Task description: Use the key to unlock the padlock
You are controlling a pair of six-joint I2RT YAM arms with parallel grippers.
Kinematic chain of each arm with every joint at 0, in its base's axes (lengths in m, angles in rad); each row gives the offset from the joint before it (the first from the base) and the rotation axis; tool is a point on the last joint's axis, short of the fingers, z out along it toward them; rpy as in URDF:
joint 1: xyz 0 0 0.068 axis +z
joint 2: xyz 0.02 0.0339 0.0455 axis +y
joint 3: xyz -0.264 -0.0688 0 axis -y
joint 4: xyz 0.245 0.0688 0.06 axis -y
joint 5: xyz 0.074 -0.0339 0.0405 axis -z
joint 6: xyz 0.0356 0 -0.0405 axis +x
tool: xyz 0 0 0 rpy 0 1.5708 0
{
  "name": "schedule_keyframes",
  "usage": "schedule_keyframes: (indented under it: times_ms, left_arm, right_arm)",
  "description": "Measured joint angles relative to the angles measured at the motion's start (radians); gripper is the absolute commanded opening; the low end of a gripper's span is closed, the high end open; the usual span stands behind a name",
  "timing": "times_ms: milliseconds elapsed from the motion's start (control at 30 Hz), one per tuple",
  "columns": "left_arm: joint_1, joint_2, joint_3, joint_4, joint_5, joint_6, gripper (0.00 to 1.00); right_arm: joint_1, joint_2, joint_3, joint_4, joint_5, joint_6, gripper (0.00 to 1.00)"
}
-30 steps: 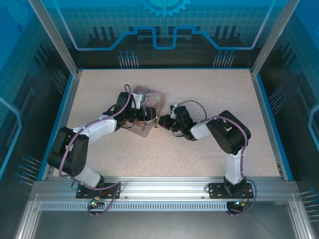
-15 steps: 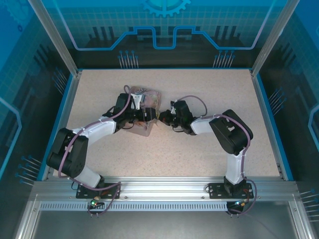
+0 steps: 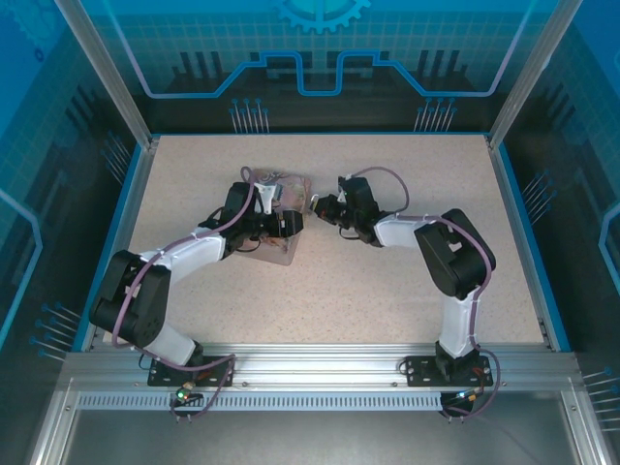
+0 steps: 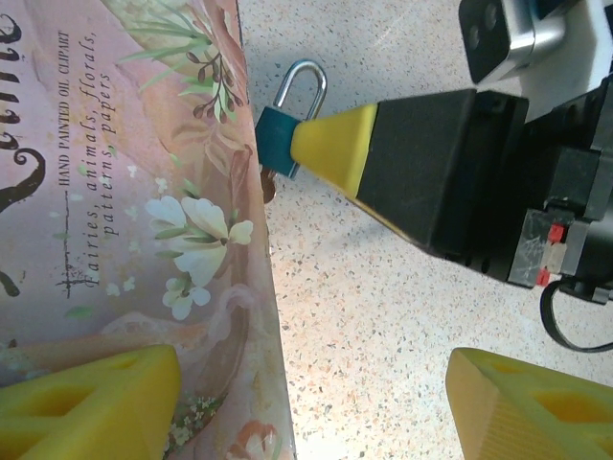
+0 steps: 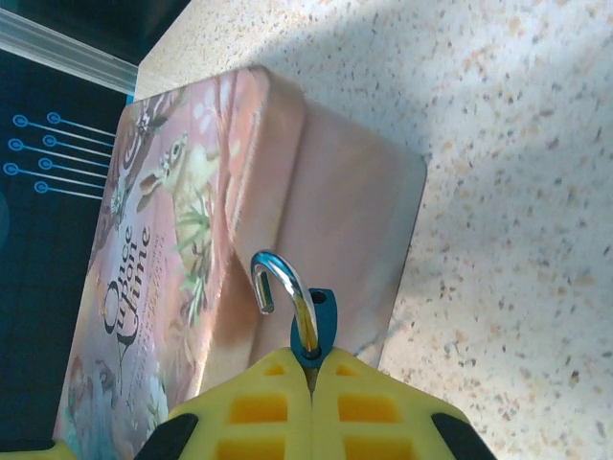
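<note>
Yellow foam wedges of the right gripper [image 5: 311, 376] pinch the squarish blue padlock [image 5: 320, 314], its shiny curved shackle [image 5: 297, 299] sticking out, beside the pink floral tin [image 5: 192, 240] mid-desk [image 3: 407, 291]. The left gripper [image 4: 311, 388] gapes wide, one finger over the tin.

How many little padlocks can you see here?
1. The padlock sticks out from the yellow tips of the right pincer, beside the pink tin. The tin looks shut, so another could be hidden inside.

- Bright, even overhead light; soft shadows on the table [image 3: 387, 281].
- Right wrist view: shade at 1 o'clock, glint on the padlock [image 5: 305, 321] shackle.
</note>
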Motion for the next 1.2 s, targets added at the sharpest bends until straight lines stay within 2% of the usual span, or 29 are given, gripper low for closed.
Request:
schedule_keyframes:
  times_ms: [200,233,300,433,533,667,833,1200]
  left_arm:
    - [0.000,-0.023,-0.002,-0.033,0.005,-0.008,0.81]
    - [0.000,-0.032,-0.002,-0.045,0.009,-0.009,0.85]
    - [0.000,-0.057,0.004,-0.091,0.019,-0.011,0.98]
    - [0.000,-0.105,0.082,-0.218,0.037,-0.023,0.99]
    - [0.000,-0.163,0.161,-0.263,0.046,-0.023,0.99]
    - [0.006,-0.286,0.192,-0.275,0.053,-0.027,0.99]
    - [0.031,-0.436,0.137,-0.282,0.058,-0.060,0.99]
    - [0.072,-0.579,0.005,-0.387,0.054,-0.087,0.99]
  right_arm:
    - [0.000,-0.081,-0.049,-0.094,0.045,-0.095,0.00]
    - [0.000,-0.118,-0.073,-0.118,0.053,-0.117,0.00]
    - [0.000,-0.206,-0.121,-0.170,0.060,-0.167,0.00]
    - [0.000,-0.425,-0.198,-0.283,0.022,-0.272,0.01]
    - [0.000,-0.576,-0.261,-0.352,-0.063,-0.317,0.01]
    - [0.002,-0.674,-0.369,-0.399,-0.181,-0.322,0.02]
    - [0.008,-0.678,-0.498,-0.416,-0.291,-0.263,0.02]
    - [-0.019,-0.402,-0.412,-0.416,-0.383,-0.260,0.03]
